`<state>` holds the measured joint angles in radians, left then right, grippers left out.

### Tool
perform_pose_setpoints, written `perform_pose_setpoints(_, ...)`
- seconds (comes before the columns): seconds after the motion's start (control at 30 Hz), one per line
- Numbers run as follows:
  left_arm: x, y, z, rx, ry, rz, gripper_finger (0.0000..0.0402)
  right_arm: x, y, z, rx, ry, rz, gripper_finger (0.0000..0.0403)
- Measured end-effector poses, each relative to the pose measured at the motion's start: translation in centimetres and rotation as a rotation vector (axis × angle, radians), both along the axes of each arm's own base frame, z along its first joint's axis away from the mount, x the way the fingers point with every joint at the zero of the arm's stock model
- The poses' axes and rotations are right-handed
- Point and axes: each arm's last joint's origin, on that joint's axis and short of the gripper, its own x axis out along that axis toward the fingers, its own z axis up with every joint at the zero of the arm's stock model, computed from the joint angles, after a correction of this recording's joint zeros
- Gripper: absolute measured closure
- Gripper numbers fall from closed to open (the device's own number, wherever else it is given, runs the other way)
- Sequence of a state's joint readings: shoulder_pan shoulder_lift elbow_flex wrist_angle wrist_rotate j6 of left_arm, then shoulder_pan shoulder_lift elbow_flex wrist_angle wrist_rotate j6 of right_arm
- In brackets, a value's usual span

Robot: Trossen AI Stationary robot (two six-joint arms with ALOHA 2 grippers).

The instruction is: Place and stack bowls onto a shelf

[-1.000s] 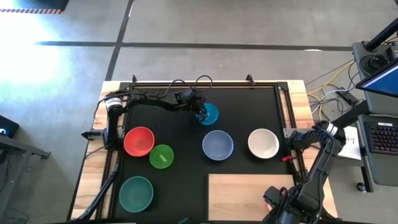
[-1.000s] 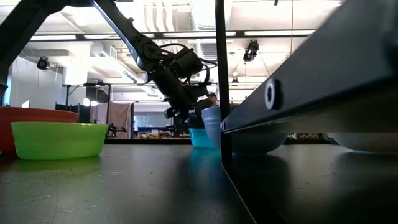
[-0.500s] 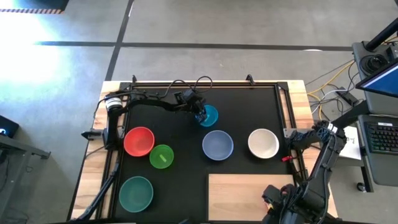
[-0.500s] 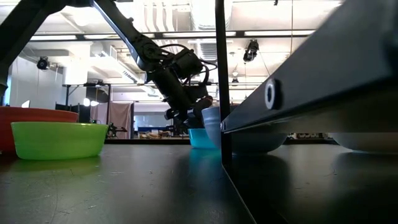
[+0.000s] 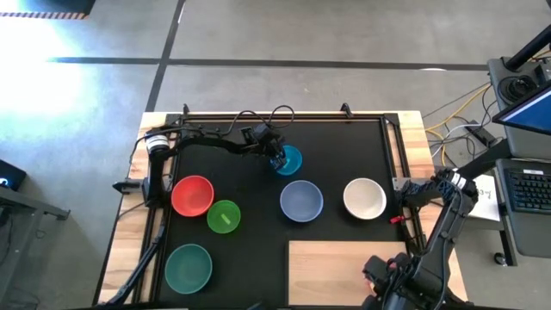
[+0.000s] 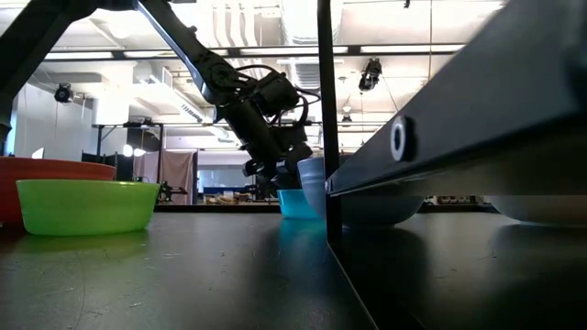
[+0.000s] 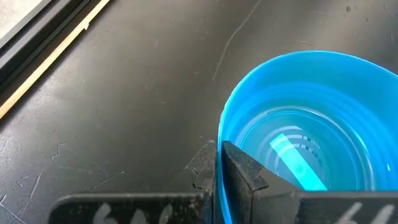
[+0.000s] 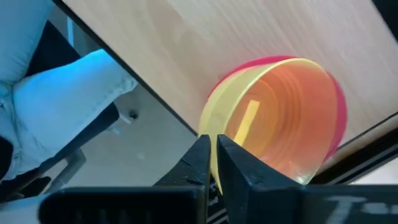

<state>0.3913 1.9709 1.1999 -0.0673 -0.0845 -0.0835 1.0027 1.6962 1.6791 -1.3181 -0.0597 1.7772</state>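
The left gripper (image 5: 277, 161) is closed on the near rim of the blue bowl (image 5: 288, 159), 1 finger (image 7: 245, 177) inside the wall. The bowl sits on the black mat (image 5: 336, 142), well apart from the shelf (image 5: 344, 263). The right gripper (image 8: 212, 163) pinches the yellow bowl (image 8: 273, 118), which is nested in the magenta bowl (image 8: 339, 115) at the shelf edge.

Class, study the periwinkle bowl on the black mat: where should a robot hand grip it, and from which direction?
Grip the periwinkle bowl by its thin rim, coming straight down from above. It sits upright with its mouth open upward, clear of the white bowl, so one finger can probably slip inside the wall and one outside.
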Motion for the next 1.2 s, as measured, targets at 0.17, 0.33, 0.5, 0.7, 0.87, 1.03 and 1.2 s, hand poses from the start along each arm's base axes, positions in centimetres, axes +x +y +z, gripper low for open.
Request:
perform_pose_setpoints(0.17,0.0,0.0,0.0,0.006,0.003,-0.006,0.0401,-0.1,-0.2,0.0,-0.017,0.012,-0.009,0.0394)
perform_pose_setpoints(0.33,0.0,0.0,0.0,0.009,0.003,-0.009,0.0401,0.0,-0.1,-0.2,-0.017,0.006,-0.011,0.0394)
perform_pose_setpoints(0.5,0.0,0.1,0.0,0.01,0.001,-0.009,0.0401,0.3,0.2,-0.7,-0.032,0.01,0.008,0.0394)
perform_pose_setpoints(0.7,0.0,0.1,0.0,0.014,0.0,-0.012,0.0401,0.5,0.6,-1.3,-0.042,0.013,0.033,0.0394)
perform_pose_setpoints(0.87,0.0,0.1,0.0,0.014,0.0,-0.011,0.0401,0.5,0.5,-1.3,-0.043,0.012,0.039,0.0394)
perform_pose_setpoints(1.03,0.0,0.1,0.0,0.014,0.0,-0.011,0.0401,0.7,0.9,-1.3,-0.005,-0.006,0.039,0.0394)
perform_pose_setpoints(1.2,0.0,0.1,0.0,0.016,0.001,-0.012,0.0401,0.7,1.2,-1.2,0.037,0.02,0.039,0.0394)
